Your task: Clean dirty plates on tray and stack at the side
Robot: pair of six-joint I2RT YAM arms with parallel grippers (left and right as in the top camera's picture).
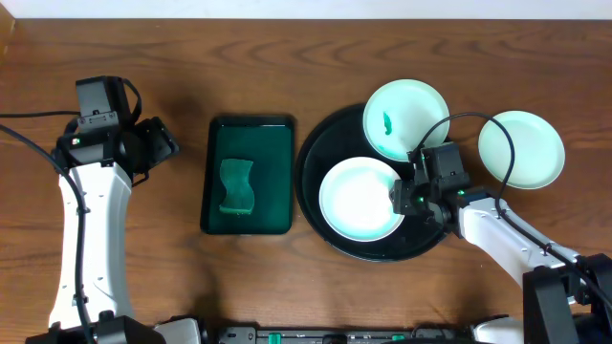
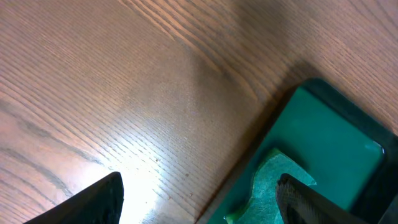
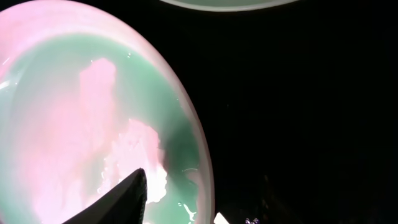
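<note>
The round black tray (image 1: 316, 182) holds two plates: a back one (image 1: 405, 119) with a green smear, and a front one (image 1: 359, 201) that looks unmarked. A third plate (image 1: 521, 149) lies on the table to the tray's right. My right gripper (image 1: 402, 196) is at the front plate's right rim. In the right wrist view its jaws (image 3: 177, 202) stand apart astride that rim, one finger (image 3: 118, 202) over the wet plate (image 3: 62, 112). My left gripper (image 1: 168, 145) hovers open left of the green tray, nothing between its fingers (image 2: 99, 199).
A dark green rectangular tray (image 1: 277, 134) with a green sponge (image 1: 236, 186) in it lies between the two arms. In the left wrist view the sponge (image 2: 267, 177) and the tray's corner (image 2: 336, 118) sit under the right finger. Bare wood surrounds them.
</note>
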